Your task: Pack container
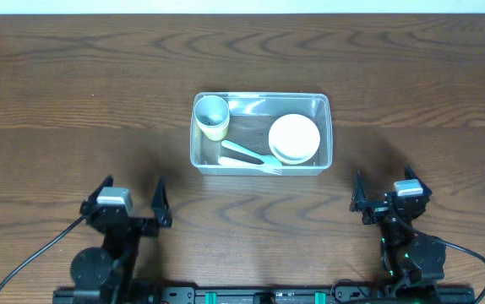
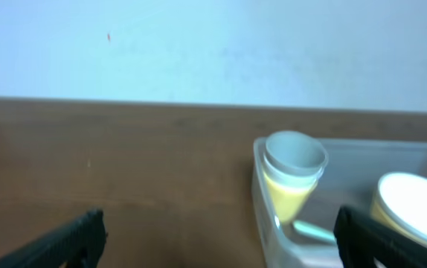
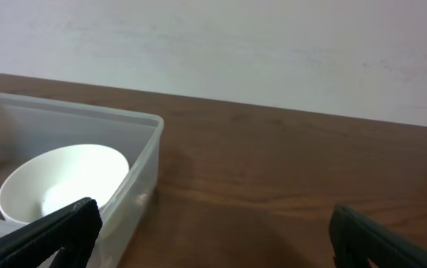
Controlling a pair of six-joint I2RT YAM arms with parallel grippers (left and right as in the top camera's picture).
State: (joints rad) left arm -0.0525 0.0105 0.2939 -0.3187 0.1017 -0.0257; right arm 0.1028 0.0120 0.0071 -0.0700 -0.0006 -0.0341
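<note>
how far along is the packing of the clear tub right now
Looks mostly done: the container already holds stacked cups, bowls and utensils. Nothing is in hand; the left gripper and right gripper sit open, away from it. No loose items or lid are visible.

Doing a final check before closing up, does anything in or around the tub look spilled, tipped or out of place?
Nothing stands out. The container holds a cup, a bowl and utensils, all inside; no spills show on the table.
</note>
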